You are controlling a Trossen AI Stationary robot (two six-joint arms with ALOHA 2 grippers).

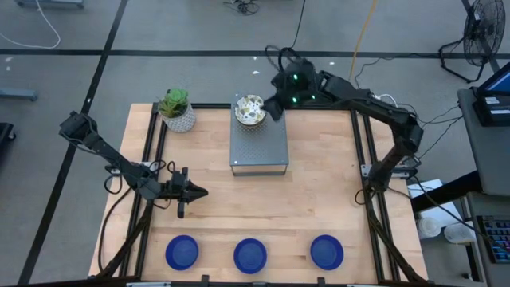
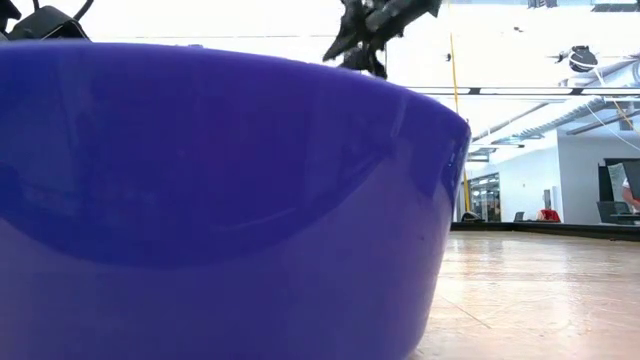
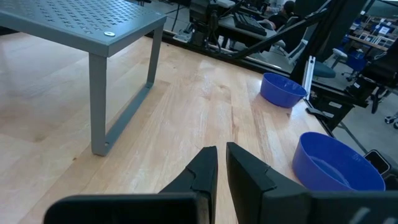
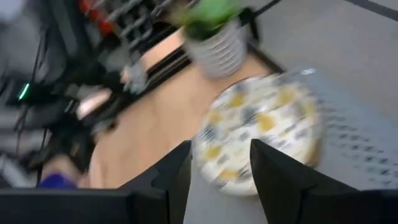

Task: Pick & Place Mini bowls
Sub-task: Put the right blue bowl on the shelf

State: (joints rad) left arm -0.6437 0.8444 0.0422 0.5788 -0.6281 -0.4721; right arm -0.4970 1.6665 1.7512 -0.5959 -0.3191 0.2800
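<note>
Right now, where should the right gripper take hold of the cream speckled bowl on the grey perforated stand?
Probably the rim of the cream speckled bowl, from above: it sits upright and open on the grey perforated stand, and the right gripper is open, its fingers not yet around the rim.

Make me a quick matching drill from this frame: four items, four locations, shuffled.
Items:
1. speckled bowl
2. blue bowls
3. potted plant
4. left gripper

Places:
A. far left corner of the table
B. row along the table's near edge
C. on the grey perforated stand, under the right gripper
D. low over bare wood on the table's left side

Pairs: 1-C, 2-B, 3-A, 4-D
</note>
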